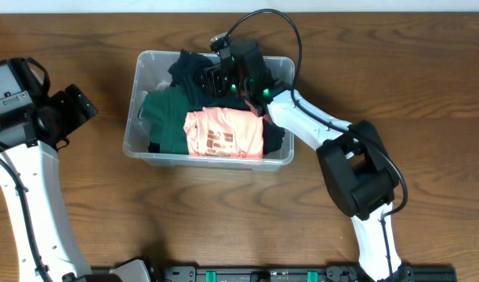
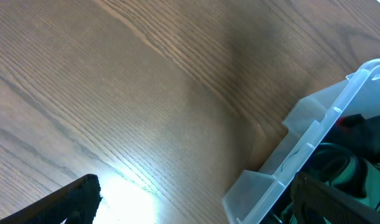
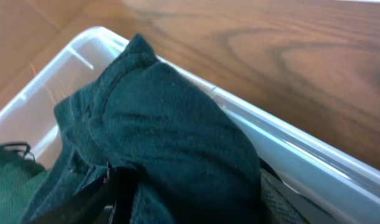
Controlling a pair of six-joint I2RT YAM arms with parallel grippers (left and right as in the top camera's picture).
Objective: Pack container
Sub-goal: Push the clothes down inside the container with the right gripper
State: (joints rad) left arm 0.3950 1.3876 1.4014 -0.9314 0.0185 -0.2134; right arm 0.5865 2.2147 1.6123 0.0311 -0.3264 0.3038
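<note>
On the far left my left arm rises up the side of the view with its wrist bent toward the middle, and the left end effector hovers over bare wooden surface, well apart from the container. From the left wrist view its fingers stand spread wide with only wood grain between them, so it is released, and the corner of the clear tub's rim sits just ahead on the right. The open strip of surface between that end effector and the tub's left wall gives me room to move. The container lies a little left of centre toward the far side of the surface, its long walls running left to right. Inside, a dark green garment fills the left part, and a salmon-pink garment lies folded along the near wall. A dark teal garment is heaped at the far wall, spilling up to the rim. The right end effector is down over that far side, and its wrist view is filled by the teal cloth draped against the far rim. Whether it is clenched on the cloth I cannot tell. The right arm reaches diagonally from its black elbow at the near right, crossing the tub's right end. Wide clear surface lies to the right and in front.
</note>
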